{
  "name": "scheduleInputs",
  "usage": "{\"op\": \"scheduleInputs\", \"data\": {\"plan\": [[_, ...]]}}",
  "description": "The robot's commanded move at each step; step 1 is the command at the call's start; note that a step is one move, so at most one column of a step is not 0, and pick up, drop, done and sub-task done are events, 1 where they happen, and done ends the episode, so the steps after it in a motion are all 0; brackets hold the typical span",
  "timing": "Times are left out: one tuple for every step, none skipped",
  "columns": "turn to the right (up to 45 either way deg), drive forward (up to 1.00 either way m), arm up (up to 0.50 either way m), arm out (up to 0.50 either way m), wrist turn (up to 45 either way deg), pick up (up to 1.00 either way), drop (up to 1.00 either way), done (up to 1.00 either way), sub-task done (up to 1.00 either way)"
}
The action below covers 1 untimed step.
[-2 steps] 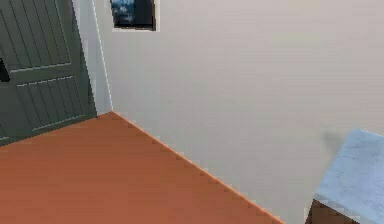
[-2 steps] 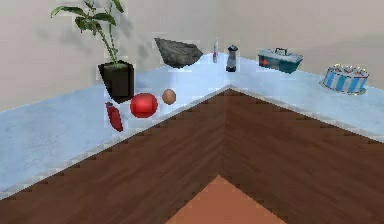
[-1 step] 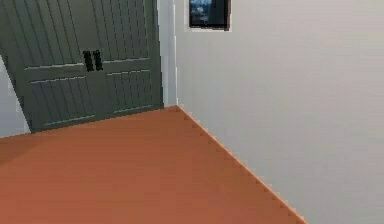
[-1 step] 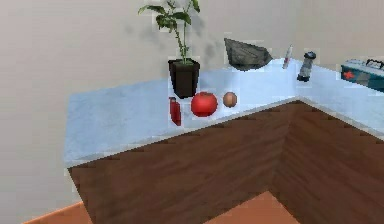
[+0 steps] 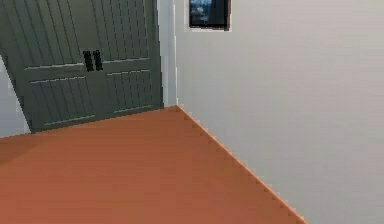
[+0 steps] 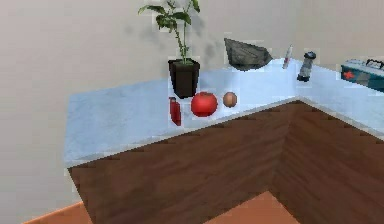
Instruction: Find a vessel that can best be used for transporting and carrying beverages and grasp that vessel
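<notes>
In the arm side view a pale blue L-shaped countertop on wooden cabinets carries several small things. A dark upright bottle-like thing with a dark top stands near the back wall at the right. A thin pale upright thing stands just left of it. Nearer the front edge lie a red round thing, a small red upright thing and a little brownish round thing.
A potted plant in a dark pot and a dark grey angular object stand on the counter, with a teal box at the far right. The forward view has a grey double door, a framed picture, a white wall and orange-brown floor.
</notes>
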Motion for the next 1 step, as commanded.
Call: {"op": "scheduleInputs", "data": {"plan": [[0.0, 0.00, 0.38, 0.00, 0.0, 0.00, 0.00, 0.00, 0.00]]}}
